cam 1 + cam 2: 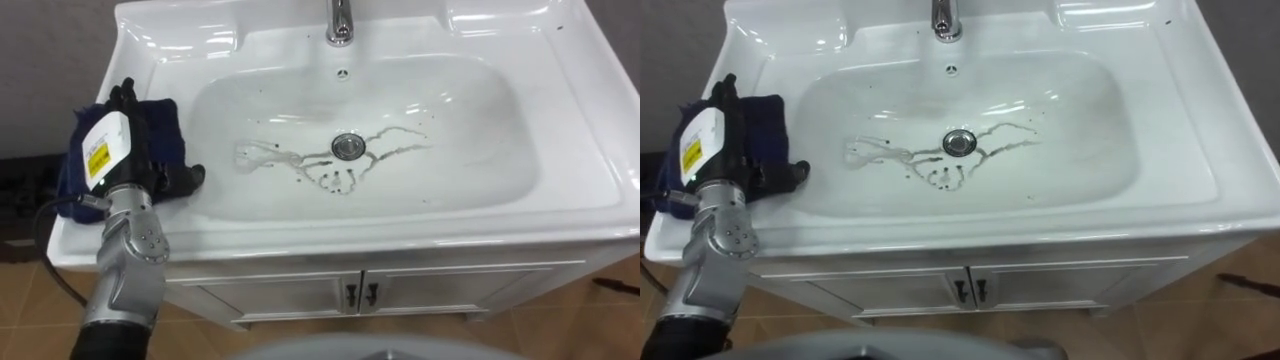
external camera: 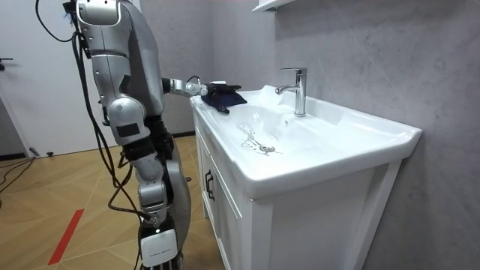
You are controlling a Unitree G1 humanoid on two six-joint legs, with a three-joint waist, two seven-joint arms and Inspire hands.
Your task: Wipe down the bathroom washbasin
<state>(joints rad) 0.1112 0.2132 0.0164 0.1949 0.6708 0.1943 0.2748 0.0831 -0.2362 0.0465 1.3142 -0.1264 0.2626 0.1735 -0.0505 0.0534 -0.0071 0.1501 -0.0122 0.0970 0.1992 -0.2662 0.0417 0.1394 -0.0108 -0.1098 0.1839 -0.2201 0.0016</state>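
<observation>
Nearest me, at eight o'clock, my left hand [image 1: 138, 150] lies with fingers stretched flat on the dark blue cloth [image 1: 166, 122], which sits on the left rim of the basin [image 1: 590, 150] at nine o'clock. Rightwards, brown streaks [image 1: 290, 158] wander across the bowl's floor around the drain [image 1: 347, 146], with the tap [image 1: 340, 20] at twelve o'clock.

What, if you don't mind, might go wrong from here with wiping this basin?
The cloth lies at the left rim of the basin under the left hand; a poor hold could push it off the edge. The streaks run round the drain, so a sweep might smear them wider.
</observation>
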